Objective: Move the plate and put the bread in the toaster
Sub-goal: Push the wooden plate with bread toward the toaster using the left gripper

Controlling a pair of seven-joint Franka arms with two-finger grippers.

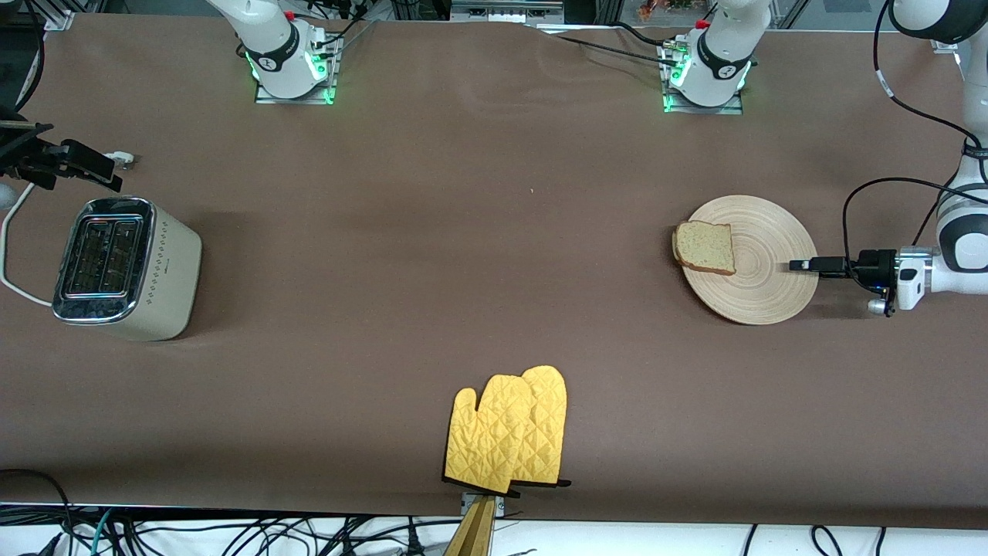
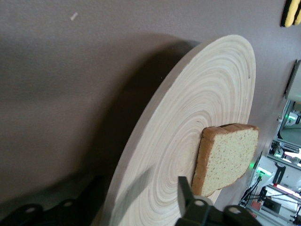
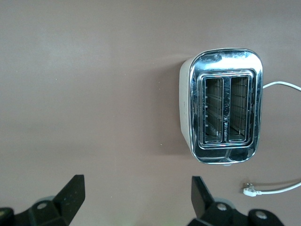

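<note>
The light-wood plate (image 1: pixel 764 289) lies at the left arm's end of the table. The bread (image 1: pixel 705 247) lies on its edge toward the table's middle. My left gripper (image 1: pixel 799 265) is level with the plate's rim, open, with one finger over the plate's top and the other outside the rim. The left wrist view shows the plate (image 2: pixel 197 108), the bread (image 2: pixel 228 157) and the gripper (image 2: pixel 141 193) straddling the rim. The cream toaster (image 1: pixel 123 266) stands at the right arm's end, both slots empty. My right gripper (image 1: pixel 100 168) hangs open over the table beside the toaster (image 3: pixel 225 110), empty (image 3: pixel 136 195).
Two yellow oven mitts (image 1: pixel 509 432) lie at the table's edge nearest the front camera. The toaster's white cord (image 1: pixel 11 255) loops beside it, its plug (image 1: pixel 123 160) lying unplugged on the table under the right gripper.
</note>
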